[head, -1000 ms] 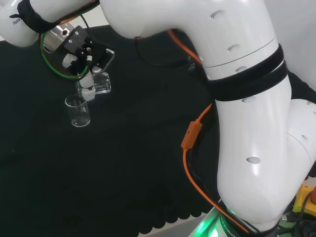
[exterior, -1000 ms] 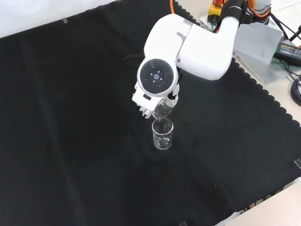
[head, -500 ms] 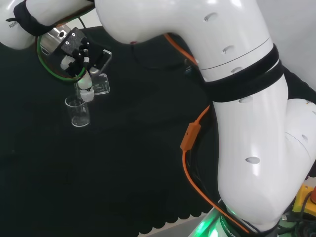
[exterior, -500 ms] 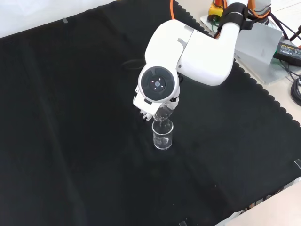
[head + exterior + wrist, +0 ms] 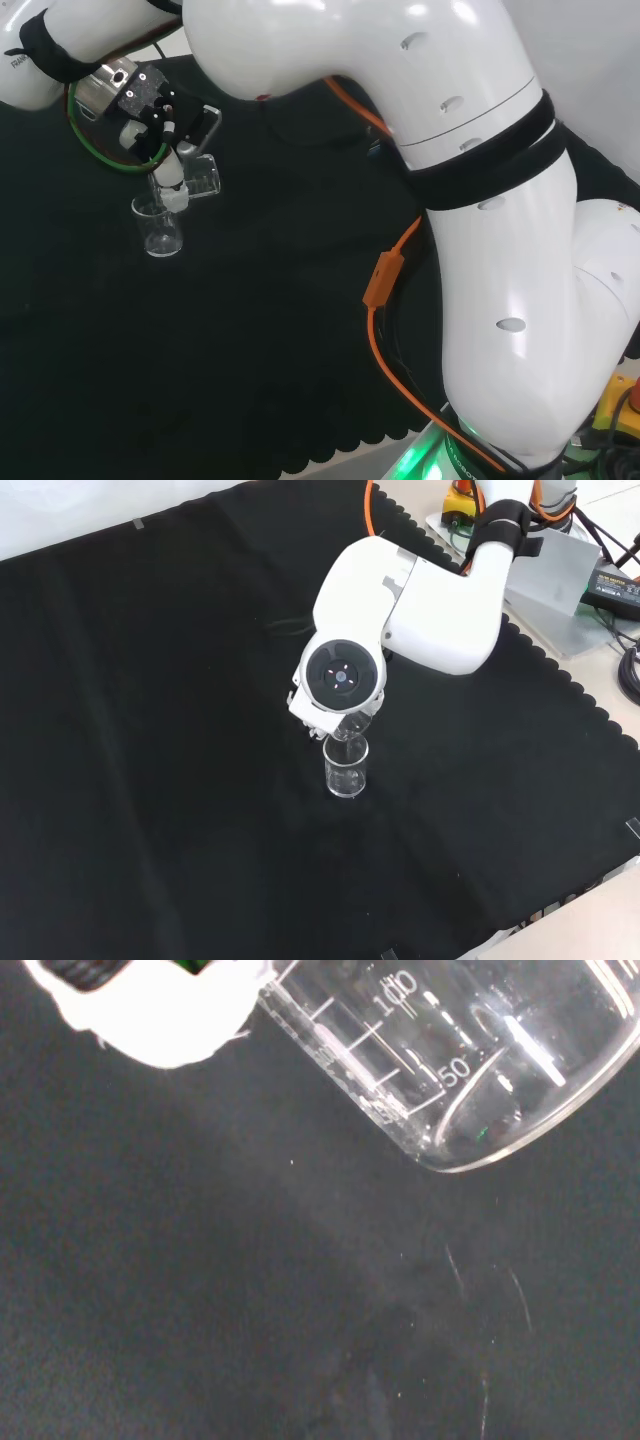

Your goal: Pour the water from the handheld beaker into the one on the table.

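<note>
A robotics lab bench is suggested. A black cloth point(image 5: 150, 730) with a scalloped edge is spread over the bench, and a white robot arm point(image 5: 430, 600) is mounted at it, with orange cable point(image 5: 385, 290) run along its links. Graduated clear glass beakers point(image 5: 470, 1050) of the laboratory kind are seen on and above the cloth. A power adapter point(image 5: 610, 580) and loose cables are laid on the bench beside the cloth, and a red stop button on a yellow box point(image 5: 625, 400) is placed near the arm's base.
</note>
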Action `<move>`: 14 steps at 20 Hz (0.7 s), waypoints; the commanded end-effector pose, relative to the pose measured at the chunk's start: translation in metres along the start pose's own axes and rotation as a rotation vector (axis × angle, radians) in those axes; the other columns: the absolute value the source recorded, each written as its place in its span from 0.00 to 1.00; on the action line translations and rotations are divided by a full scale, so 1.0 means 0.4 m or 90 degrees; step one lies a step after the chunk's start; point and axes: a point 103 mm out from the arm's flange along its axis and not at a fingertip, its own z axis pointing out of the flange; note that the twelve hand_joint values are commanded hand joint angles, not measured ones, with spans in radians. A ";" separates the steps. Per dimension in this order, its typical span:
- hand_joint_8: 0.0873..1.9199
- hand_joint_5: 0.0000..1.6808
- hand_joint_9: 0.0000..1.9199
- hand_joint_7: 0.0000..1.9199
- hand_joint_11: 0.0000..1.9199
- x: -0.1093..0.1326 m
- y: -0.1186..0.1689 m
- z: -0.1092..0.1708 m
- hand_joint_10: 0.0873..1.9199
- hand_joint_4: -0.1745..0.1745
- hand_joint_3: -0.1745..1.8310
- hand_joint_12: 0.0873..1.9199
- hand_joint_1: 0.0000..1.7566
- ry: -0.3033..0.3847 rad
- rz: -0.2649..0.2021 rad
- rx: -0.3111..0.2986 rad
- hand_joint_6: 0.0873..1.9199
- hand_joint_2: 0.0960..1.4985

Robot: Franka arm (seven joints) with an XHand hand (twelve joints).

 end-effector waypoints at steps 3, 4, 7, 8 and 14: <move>0.25 0.74 0.75 0.68 0.55 0.007 0.001 -0.012 0.35 0.00 0.00 0.45 0.74 -0.010 0.000 0.002 0.27 0.69; 0.25 0.74 0.75 0.68 0.55 0.009 0.002 -0.015 0.35 0.00 0.00 0.45 0.74 -0.011 0.001 0.003 0.27 0.69; 0.25 0.74 0.75 0.68 0.55 0.016 0.003 -0.024 0.35 0.00 0.00 0.45 0.74 -0.022 0.002 0.008 0.27 0.69; 0.25 0.74 0.75 0.68 0.55 0.015 0.002 -0.024 0.35 0.00 0.00 0.45 0.74 -0.023 0.002 0.008 0.27 0.69; 0.25 0.74 0.75 0.68 0.55 0.007 -0.003 -0.018 0.35 0.00 0.00 0.45 0.74 -0.018 0.002 0.005 0.27 0.69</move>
